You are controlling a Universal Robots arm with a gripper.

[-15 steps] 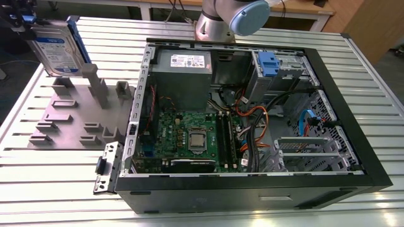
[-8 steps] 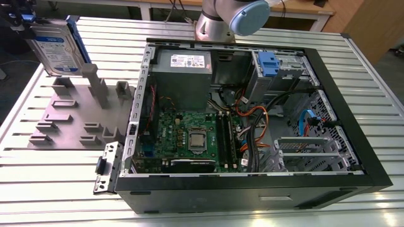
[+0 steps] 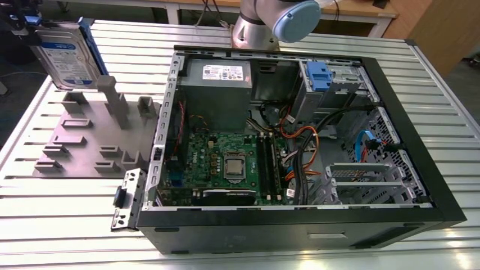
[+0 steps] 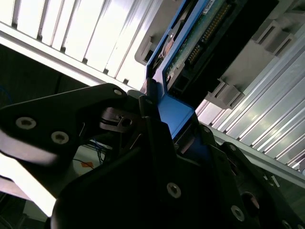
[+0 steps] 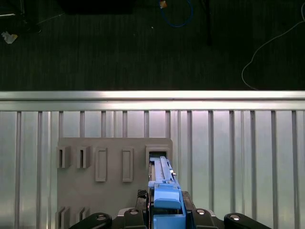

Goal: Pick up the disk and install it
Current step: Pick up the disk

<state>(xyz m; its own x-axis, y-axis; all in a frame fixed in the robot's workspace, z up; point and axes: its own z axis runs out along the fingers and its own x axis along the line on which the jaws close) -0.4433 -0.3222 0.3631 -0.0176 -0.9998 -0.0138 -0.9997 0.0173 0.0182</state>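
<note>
Gripper (image 3: 25, 25) fingers are closed on the upper end of the disk (image 3: 67, 56), which is held by its blue frame (image 4: 174, 112). In the second wrist view the frame is seen clamped between the two dark fingers (image 4: 147, 102). The disk is carried upright on its edge, label facing outward, probably so that it can be drawn straight out of its slot. It is placed at the exterior view's far left, above the grey holder plate (image 3: 82, 140) on the slatted table (image 3: 60, 197). In the first wrist view the disk (image 5: 164, 191) is lined up with a slot (image 5: 157, 155) at the plate's edge; whether its lower edge is clear of that slot cannot be told. The computer case (image 3: 420, 169) is laid open on its side, well apart from the disk, so that its inside can be reached from above.
</note>
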